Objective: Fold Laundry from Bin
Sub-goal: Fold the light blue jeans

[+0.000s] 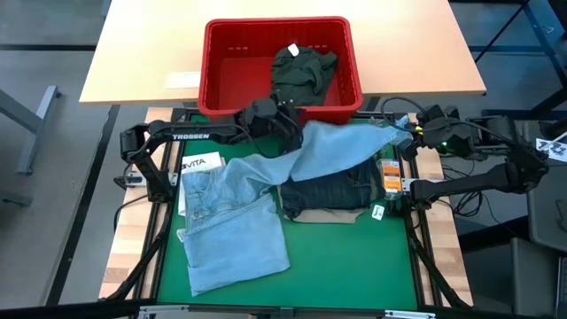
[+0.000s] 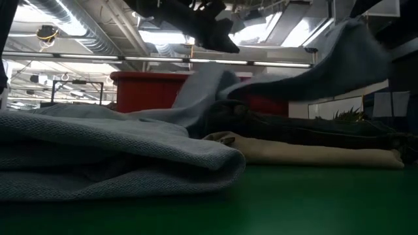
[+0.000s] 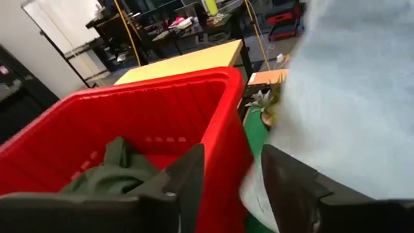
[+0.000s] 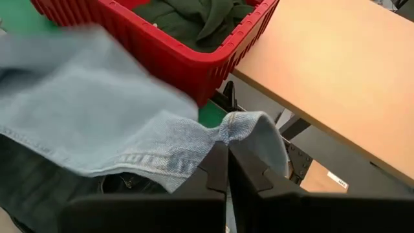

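Denim in a pale blue lies across most of the green mat; these light blue jeans are bunched at the near left, then run diagonally up to the far right, so their long axis goes from near left to far right, over the dark navy jeans that sit folded on beige trousers in the middle. Left of centre, at the bin's near wall, the left gripper hovers with its fingers spread and nothing between them; the denim hangs just to its right, apart from the pads. Beyond it the red bin stands at the far edge with a dark olive-green piece heaped inside, toward its right. At the far right the right gripper is clamped on the hem of the light blue jeans, holding that corner lifted off the pile; in the low view the cloth sweeps up and away to the right.

By my judgement the coming move turns on that raised span: one end is pinched on the right while the left fingers are free, and the slack middle of the leg lies nearest the left gripper, just right of and below it; that arm looks best placed to take a second hold so the leg can be pulled straight along its diagonal.
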You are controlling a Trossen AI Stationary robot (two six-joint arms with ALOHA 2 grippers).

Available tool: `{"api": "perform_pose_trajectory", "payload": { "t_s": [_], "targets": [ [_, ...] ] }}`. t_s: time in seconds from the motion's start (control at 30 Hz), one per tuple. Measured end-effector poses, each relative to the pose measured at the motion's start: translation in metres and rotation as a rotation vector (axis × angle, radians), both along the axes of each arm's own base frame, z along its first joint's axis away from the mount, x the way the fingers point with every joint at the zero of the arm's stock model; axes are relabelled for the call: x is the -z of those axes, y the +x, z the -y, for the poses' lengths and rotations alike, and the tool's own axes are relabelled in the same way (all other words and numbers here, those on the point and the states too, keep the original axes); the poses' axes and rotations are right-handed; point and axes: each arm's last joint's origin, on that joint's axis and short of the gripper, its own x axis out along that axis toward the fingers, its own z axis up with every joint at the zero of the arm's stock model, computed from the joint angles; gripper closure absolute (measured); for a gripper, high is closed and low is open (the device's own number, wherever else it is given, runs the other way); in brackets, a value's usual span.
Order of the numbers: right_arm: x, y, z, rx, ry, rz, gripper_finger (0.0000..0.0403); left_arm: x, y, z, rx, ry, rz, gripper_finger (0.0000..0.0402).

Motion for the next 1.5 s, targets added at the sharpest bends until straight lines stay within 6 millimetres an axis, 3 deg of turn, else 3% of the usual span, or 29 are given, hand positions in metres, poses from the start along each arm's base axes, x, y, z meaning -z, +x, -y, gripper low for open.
{"api": "perform_pose_trajectory", "payload": {
  "t_s": [0.23, 0.43, 0.6, 0.93, 1.2, 1.4, 1.5],
  "targets": [
    [0.000, 0.000, 0.000, 0.000, 0.001, -0.001, 0.0402, -0.005, 0.000, 0.010, 0.004, -0.064, 0.060, 0.0225],
    [0.000, 0.000, 0.000, -0.016, -0.005, -0.017, 0.0402, -0.013, 0.006, 0.049, 0.215, -0.165, 0.105, 0.0224],
    [0.000, 0.000, 0.000, -0.017, -0.005, -0.020, 0.0402, -0.002, 0.010, 0.088, 0.340, -0.234, 0.002, 0.0224],
    [0.000, 0.000, 0.000, -0.018, -0.005, -0.019, 0.0402, 0.027, 0.001, 0.136, 0.225, -0.203, -0.298, 0.0224],
    [0.000, 0.000, 0.000, -0.018, -0.005, -0.019, 0.0402, 0.064, 0.015, 0.149, 0.124, -0.155, -0.387, 0.0224],
    [0.000, 0.000, 0.000, -0.018, -0.005, -0.020, 0.0402, 0.092, 0.024, 0.144, -0.050, -0.047, -0.448, 0.0224],
    [0.000, 0.000, 0.000, -0.018, -0.005, -0.019, 0.0402, 0.097, 0.025, 0.142, -0.130, 0.011, -0.452, 0.0231]
  ]
}}
